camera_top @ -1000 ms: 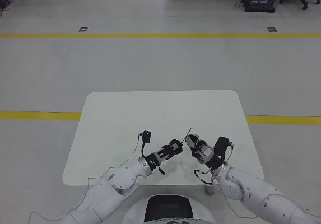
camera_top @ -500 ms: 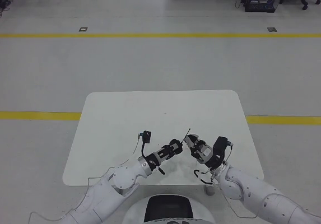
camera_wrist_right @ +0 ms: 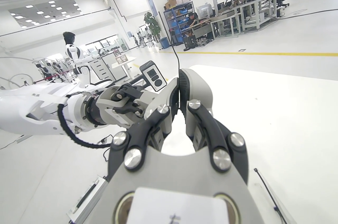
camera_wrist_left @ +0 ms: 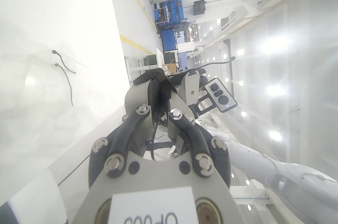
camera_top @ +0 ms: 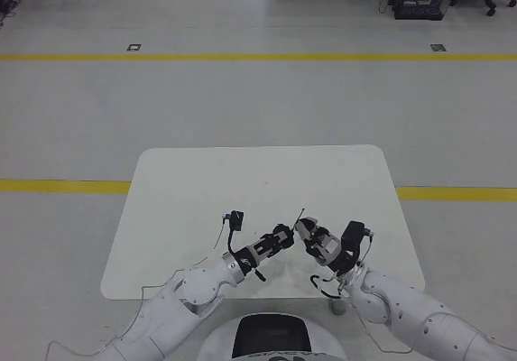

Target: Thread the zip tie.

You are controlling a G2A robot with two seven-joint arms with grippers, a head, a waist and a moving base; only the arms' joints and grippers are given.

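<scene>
A thin black zip tie point(camera_top: 300, 217) is held between both grippers, low over the front of the white table point(camera_top: 258, 176). My right gripper point(camera_wrist_right: 179, 82) is shut on the strap, and its free tail point(camera_wrist_right: 175, 56) rises straight up past the fingertips. My left gripper point(camera_wrist_left: 158, 84) is shut on a dark part of the same tie, with a black strand point(camera_wrist_left: 156, 126) running back between its fingers. In the top view the left gripper point(camera_top: 284, 236) and the right gripper point(camera_top: 302, 231) meet almost tip to tip.
Another black zip tie point(camera_wrist_right: 266, 192) lies flat on the table beside my right wrist. Thin black strands point(camera_wrist_left: 64, 72) show on the table surface in the left wrist view. The far half of the table is bare white.
The right gripper has crept slightly towards the left gripper, and the tie's upright tail has shifted a little with it. The left arm has held still.
</scene>
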